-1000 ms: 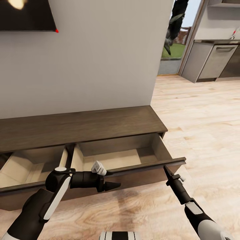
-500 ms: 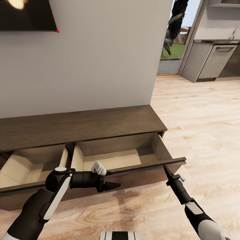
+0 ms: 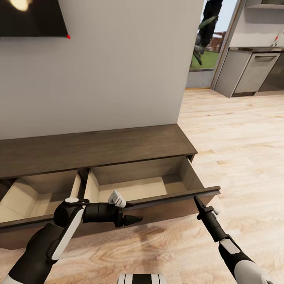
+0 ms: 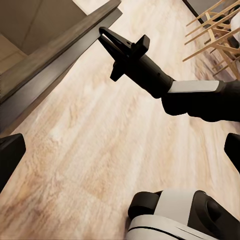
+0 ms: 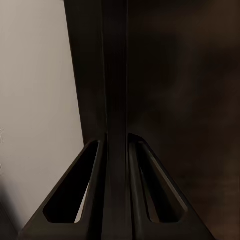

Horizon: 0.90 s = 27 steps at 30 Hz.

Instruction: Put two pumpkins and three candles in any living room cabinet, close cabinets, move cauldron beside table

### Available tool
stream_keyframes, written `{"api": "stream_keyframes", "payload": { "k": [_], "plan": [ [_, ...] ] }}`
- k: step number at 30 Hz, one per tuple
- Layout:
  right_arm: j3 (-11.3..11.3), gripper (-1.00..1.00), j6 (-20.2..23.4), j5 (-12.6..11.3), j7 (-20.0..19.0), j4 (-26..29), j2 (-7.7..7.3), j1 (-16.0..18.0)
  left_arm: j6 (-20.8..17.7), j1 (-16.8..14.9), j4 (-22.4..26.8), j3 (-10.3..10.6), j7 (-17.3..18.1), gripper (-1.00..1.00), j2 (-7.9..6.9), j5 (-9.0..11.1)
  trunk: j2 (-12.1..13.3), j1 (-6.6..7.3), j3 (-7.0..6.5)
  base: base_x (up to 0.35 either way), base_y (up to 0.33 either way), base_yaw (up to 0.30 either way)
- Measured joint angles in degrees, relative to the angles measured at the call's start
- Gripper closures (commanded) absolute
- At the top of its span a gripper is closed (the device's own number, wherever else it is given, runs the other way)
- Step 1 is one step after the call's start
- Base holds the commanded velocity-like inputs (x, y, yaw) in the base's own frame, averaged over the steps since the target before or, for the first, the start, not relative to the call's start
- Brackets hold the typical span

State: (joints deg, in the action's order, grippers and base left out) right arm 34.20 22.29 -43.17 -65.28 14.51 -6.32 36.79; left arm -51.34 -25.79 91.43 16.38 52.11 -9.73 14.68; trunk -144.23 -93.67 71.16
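The long, dark brown cabinet (image 3: 98,148) stands against the wall with two drawers pulled out. Both show bare pale wood inside. My right gripper (image 3: 196,200) is shut on the top edge of the right drawer's front (image 3: 173,196); in the right wrist view the dark panel edge runs between the two fingers (image 5: 95,165). My left gripper (image 3: 136,219) hovers in front of that same drawer front, over the floor. It is open, its fingers (image 4: 10,157) spread wide with nothing between them. The pumpkins, candles and cauldron are out of view.
A dark screen (image 3: 31,17) hangs on the wall above the cabinet. Right of the wall's end, wood floor (image 3: 236,130) runs towards a glass door and grey kitchen units (image 3: 252,71). Wooden chair legs (image 4: 220,25) appear in the left wrist view. My base (image 3: 142,278) is below.
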Motion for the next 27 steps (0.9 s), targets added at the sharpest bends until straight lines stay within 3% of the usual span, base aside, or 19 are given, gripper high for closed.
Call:
{"api": "stream_keyframes", "payload": {
  "k": [27],
  "plan": [
    [-0.3, 1.0, 0.01, 0.1, -0.11, -0.02, -0.39, -0.03, 0.0, 0.0, 0.01, 0.0, 0.0, -1.0, 0.0, 0.0, 0.0, 0.01, 0.01, -0.033, 0.0, 0.0]
  ]
}}
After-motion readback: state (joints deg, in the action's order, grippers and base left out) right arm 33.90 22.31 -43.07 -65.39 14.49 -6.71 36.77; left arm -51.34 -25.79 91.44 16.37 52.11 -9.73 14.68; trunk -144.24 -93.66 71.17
